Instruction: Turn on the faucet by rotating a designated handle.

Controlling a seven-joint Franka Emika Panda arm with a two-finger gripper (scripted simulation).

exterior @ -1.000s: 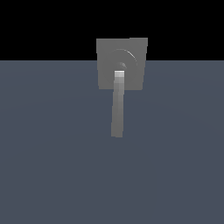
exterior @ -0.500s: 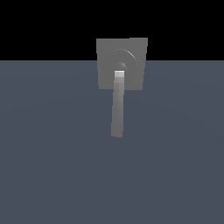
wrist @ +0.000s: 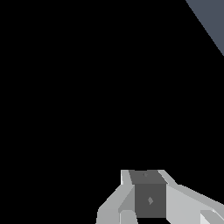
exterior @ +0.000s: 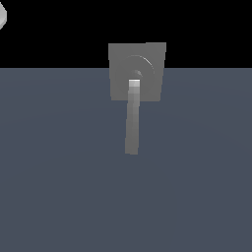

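Observation:
The faucet is a flat grey square block with ringed circles on its face, standing at the far edge of the blue-grey floor in the exterior view. Its handle, a slim grey bar with a lighter hub end, points from the block's middle toward the camera. A white rounded piece of the arm shows at the upper edge of the exterior view's left, far from the faucet. In the wrist view my gripper shows white fingers around a dark grey block, with no gap visible and nothing held. That view shows neither faucet nor handle.
A flat blue-grey floor fills the lower part of the exterior view, with black background behind it. The wrist view is almost all black, with a sliver of the floor in one corner.
A white piece of the arm has come into the exterior view at its upper left corner. Faucet and handle have not moved.

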